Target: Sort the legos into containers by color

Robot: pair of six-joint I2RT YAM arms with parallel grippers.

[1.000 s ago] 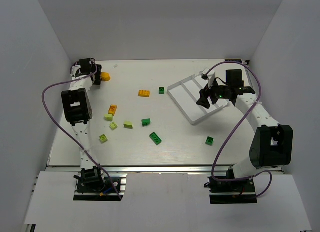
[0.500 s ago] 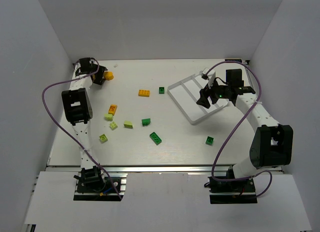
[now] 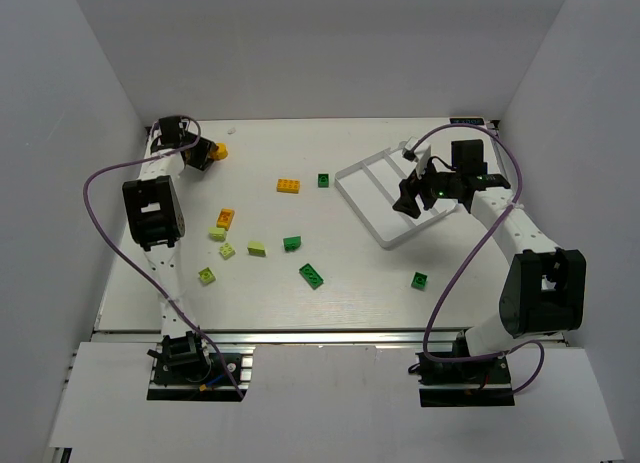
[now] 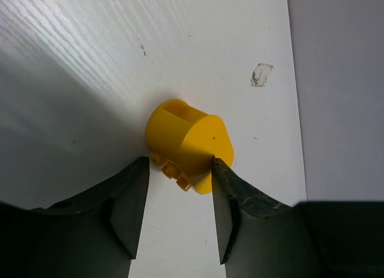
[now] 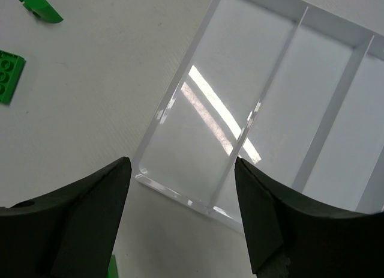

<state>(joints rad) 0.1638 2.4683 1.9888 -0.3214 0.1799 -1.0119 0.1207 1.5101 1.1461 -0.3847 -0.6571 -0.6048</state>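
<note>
A round yellow lego (image 4: 186,140) lies on its side at the table's far left corner (image 3: 218,151). My left gripper (image 4: 178,161) reaches round its near end: the right finger (image 4: 225,194) touches it, the left finger (image 4: 135,194) stands a sliver off, so the jaws are open. My right gripper (image 5: 180,164) hangs open and empty above the near end of the white tray (image 5: 180,191), whose three containers look empty. Other legos are scattered mid-table: an orange brick (image 3: 288,186), a dark green one (image 3: 312,275) and a pale yellow-green one (image 3: 257,248).
More bricks lie at the left centre: orange (image 3: 226,218), pale yellow-green (image 3: 206,276), green (image 3: 292,243). One green brick (image 3: 420,279) sits in front of the tray (image 3: 352,190), another (image 3: 324,180) behind the middle. White walls close in left, right and back.
The left jaws have narrowed around the round yellow piece, which has shifted a little to the right. The right arm has barely moved.
</note>
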